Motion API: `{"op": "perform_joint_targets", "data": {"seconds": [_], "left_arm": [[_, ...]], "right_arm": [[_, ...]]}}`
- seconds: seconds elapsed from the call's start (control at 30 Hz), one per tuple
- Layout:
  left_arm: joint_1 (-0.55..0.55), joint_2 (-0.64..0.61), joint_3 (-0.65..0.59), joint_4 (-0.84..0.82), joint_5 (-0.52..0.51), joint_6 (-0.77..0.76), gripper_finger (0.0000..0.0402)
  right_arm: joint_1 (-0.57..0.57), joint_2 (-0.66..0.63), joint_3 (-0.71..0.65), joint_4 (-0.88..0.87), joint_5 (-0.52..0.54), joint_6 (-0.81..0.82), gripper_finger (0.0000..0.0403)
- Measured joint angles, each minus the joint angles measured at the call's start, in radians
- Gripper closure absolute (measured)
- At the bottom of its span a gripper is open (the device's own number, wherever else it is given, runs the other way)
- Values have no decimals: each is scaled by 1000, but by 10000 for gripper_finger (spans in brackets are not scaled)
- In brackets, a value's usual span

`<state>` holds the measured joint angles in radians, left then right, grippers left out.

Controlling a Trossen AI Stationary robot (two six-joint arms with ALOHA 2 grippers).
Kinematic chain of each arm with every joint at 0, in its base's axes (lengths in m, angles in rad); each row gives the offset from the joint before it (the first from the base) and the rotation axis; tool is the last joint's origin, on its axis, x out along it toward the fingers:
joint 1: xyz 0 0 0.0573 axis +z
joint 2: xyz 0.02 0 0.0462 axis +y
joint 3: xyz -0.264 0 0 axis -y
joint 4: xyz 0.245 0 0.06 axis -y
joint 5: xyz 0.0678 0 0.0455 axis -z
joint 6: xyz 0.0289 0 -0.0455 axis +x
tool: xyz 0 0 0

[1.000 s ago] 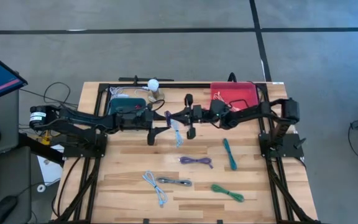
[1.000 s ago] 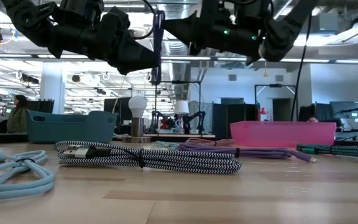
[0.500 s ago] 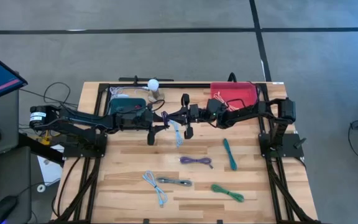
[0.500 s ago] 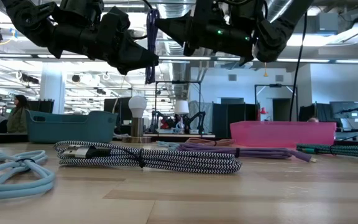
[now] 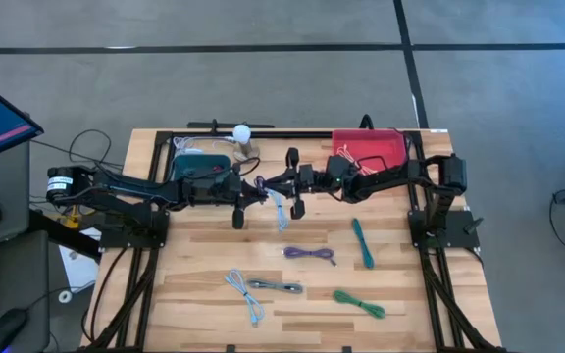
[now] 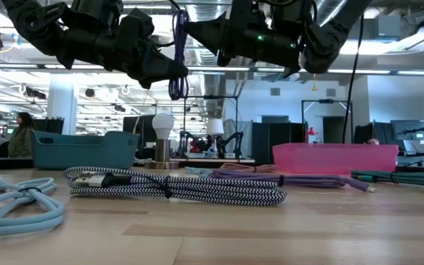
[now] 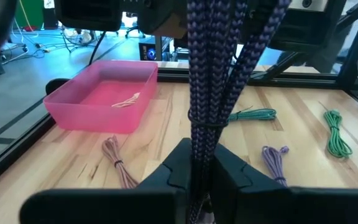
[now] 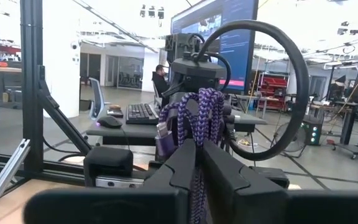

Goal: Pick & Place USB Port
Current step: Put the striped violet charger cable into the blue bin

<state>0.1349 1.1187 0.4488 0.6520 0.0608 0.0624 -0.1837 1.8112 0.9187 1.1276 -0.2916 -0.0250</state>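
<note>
A coiled purple braided USB cable [image 6: 178,53] hangs upright in the air over the table's far middle, between the two bins. My left gripper [image 5: 253,188] reaches in from the table's left and my right gripper [image 5: 273,183] from the right. Both are shut on the bundle, and their fingertips nearly meet. The left wrist view shows the bundle [image 7: 209,74] rising from between my fingers. In the right wrist view the bundle [image 8: 194,115] stands up in front of my left gripper's body. My left gripper pinches the bundle's lower part [image 7: 201,138], near its tie, between its two fingers. The fingers lie level, coming from the table's left, across the strands. The bundle stands upright, clear of the table. My right gripper pinches the bundle's upper part [image 8: 197,144] between its two fingers. The fingers come from the table's right, slanting slightly up, across the strands. Loops of the bundle stick out beyond the fingers, clear of the table.
A teal bin [image 5: 201,167] stands far left and a pink bin [image 5: 371,149] far right, with a light bulb [image 5: 241,132] between them, next to the teal bin. Loose cables lie on the wood: light blue [image 5: 246,294], striped [image 5: 275,286], purple [image 5: 309,254], teal [image 5: 362,241] and green [image 5: 359,303].
My left gripper has shut on the purple cable, which my right gripper keeps held. The bundle has shifted a little toward the table's left. In the low view its strands hung straight and now bulge into a loop.
</note>
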Motion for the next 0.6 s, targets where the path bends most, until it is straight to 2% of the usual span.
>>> {"op": "perform_joint_targets", "data": {"seconds": [0.13, 0.27, 0.43, 0.6], "left_arm": [[0, -13, 0, -22, -8, 9, 375], [11, -80, -5, -101, -41, 12, 375], [25, -232, -39, -205, -117, 37, 375], [42, -401, -68, -381, -200, 34, 375]], "right_arm": [[-1, -61, -10, -64, 0, 0, 360], [-10, -170, -11, -286, 0, -19, 353], [-18, -304, -11, -585, 5, -62, 360], [-18, -384, -11, -674, 24, -111, 382]]}}
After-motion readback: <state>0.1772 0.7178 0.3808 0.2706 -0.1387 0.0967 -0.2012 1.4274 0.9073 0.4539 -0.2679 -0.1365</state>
